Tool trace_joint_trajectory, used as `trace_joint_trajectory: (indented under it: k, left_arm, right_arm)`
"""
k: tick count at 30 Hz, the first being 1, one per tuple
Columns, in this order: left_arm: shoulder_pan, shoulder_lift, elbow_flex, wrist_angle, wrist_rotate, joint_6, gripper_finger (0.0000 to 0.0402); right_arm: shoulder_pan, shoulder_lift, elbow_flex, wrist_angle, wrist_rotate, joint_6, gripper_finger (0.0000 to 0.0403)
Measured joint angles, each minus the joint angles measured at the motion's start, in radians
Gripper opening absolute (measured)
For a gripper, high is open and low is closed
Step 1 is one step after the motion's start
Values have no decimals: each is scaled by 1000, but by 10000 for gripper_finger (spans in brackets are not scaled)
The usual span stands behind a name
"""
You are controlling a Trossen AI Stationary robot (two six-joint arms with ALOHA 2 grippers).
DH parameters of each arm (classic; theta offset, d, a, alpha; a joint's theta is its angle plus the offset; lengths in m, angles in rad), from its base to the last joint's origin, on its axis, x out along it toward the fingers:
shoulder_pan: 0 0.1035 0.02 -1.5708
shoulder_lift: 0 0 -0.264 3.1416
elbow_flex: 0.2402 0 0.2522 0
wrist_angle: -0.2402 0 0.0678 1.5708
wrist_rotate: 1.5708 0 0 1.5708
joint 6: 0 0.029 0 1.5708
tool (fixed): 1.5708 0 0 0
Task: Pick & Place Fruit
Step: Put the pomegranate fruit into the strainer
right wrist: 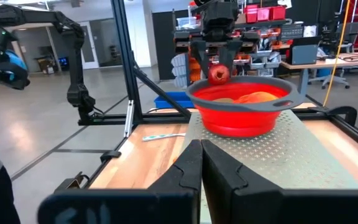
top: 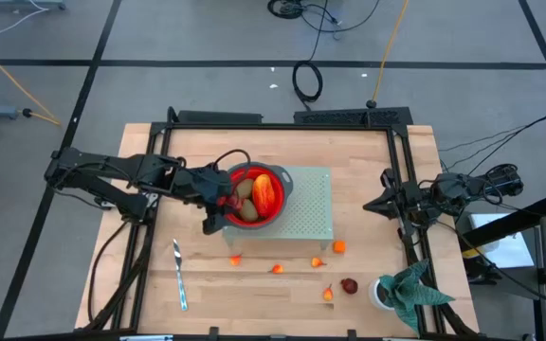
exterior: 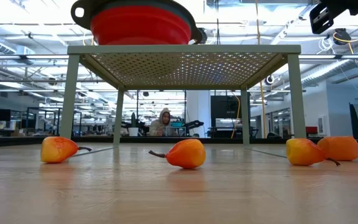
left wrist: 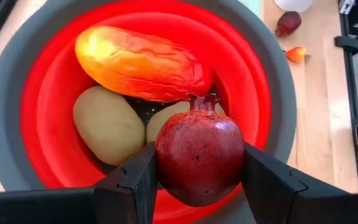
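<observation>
Left gripper point(left wrist: 199, 180) clamped on a dark red pomegranate point(left wrist: 199, 155), held between its fingers point(left wrist: 135, 180) just above the red bowl point(left wrist: 48, 93). Beyond the fingertips, in the bowl: two kiwis point(left wrist: 107, 124), then the red-orange piece point(left wrist: 142, 62). Right gripper point(right wrist: 201, 163) fully closed, empty, parked well apart.

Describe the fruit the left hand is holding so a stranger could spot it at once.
Find the perforated green stand in the middle of the table, then the red bowl on it. Just above the bowl, the left hand grips a dark red pomegranate. Unlike the kiwis and long red-orange fruit inside, it is round with a small crown.
</observation>
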Motion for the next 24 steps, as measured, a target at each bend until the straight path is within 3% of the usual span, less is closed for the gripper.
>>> trace_joint_trajectory:
  k: [16, 24]
  left_arm:
    - [21, 51, 0, -41, 46, 1, 190]
    - [21, 50, 0, -36, 44, -25, 238]
  right_arm:
    - [0, 0, 0, -1, 0, 0, 0]
    - [0, 0, 0, -1, 0, 0, 0]
